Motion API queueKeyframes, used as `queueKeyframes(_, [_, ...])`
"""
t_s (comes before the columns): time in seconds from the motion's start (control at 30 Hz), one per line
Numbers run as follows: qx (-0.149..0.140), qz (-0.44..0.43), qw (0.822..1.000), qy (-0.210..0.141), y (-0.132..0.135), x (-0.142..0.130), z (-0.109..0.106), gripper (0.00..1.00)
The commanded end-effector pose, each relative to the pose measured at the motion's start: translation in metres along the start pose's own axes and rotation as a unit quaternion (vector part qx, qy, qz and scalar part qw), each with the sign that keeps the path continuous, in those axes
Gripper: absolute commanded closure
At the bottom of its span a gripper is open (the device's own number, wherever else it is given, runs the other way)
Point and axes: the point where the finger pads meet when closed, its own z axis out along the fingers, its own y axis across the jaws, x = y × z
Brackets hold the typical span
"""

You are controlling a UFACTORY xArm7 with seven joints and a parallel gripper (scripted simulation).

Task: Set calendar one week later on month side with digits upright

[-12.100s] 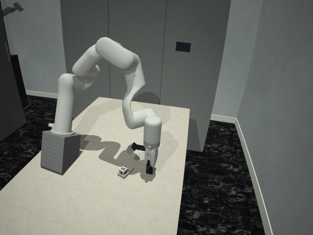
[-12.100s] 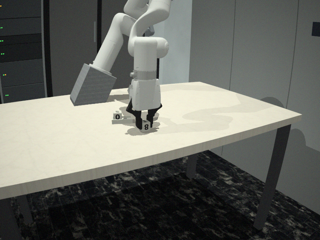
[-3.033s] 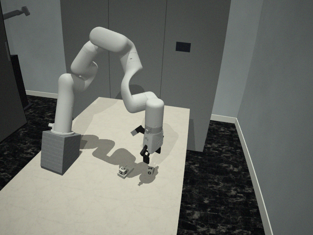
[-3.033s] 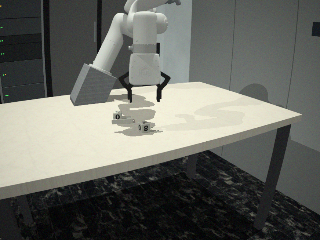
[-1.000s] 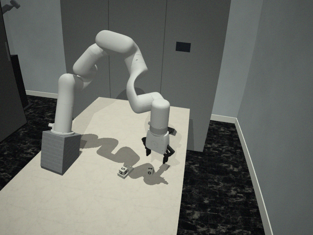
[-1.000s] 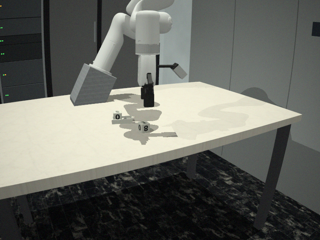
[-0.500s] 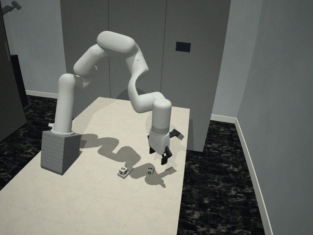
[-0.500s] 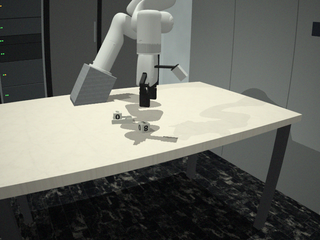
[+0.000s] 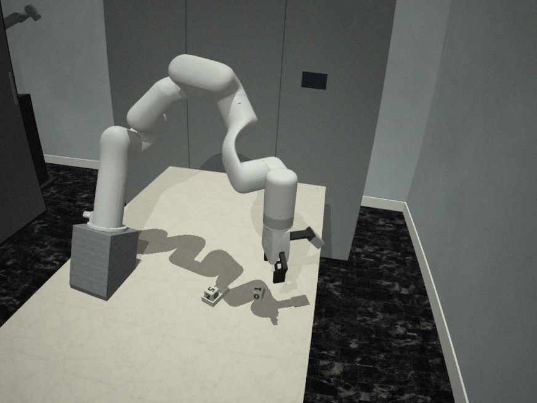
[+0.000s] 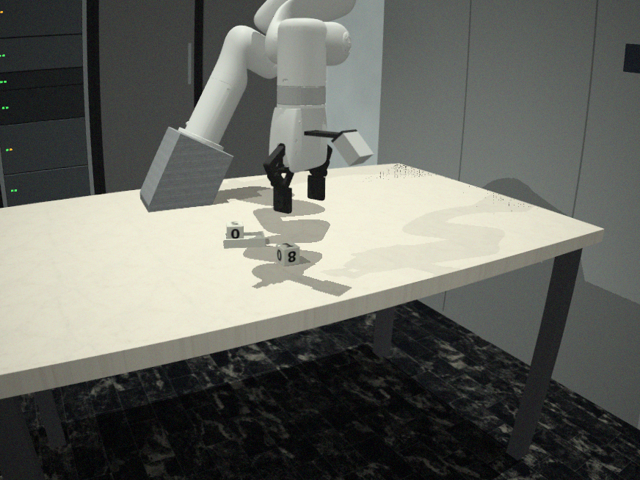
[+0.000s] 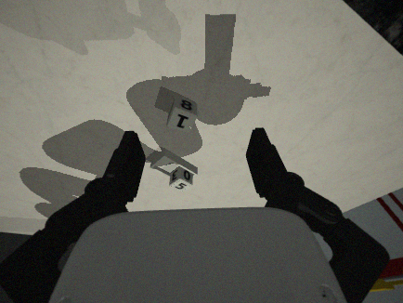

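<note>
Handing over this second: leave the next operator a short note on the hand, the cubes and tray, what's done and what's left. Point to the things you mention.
Hand: the black two-finger hand (image 9: pixel 273 268) (image 10: pixel 299 205) (image 11: pixel 195 143) is open, empty, above the table.
Things: one white digit cube (image 9: pixel 212 292) (image 10: pixel 234 230) (image 11: pixel 181 177), 5 up, sits in the white tray (image 9: pixel 209 302) (image 10: pixel 248 243) (image 11: pixel 181 161); the other white digit cube (image 9: pixel 258 293) (image 10: pixel 288 255) (image 11: pixel 183 111), 1 up, is on the table.
Done: tray on table, one cube inside.
Left: seat the loose cube beside it, check date and digits, back off. Month's name not visible.

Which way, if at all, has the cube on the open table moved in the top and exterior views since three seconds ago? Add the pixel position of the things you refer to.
No; the cube (image 9: pixel 258 293) (image 10: pixel 288 255) (image 11: pixel 182 113) sits in the same spot beside the tray (image 9: pixel 209 302) (image 10: pixel 244 242) (image 11: pixel 186 163).
</note>
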Motion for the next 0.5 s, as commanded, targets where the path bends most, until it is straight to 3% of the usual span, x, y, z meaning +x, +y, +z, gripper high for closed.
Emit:
queueKeyframes(0.0, [-0.003,0.087,0.996,-0.004,0.0019,0.0046,-0.0032,0.00])
queueKeyframes(0.47, [-0.005,0.218,0.976,-0.003,0.0021,0.0106,-0.0050,0.00])
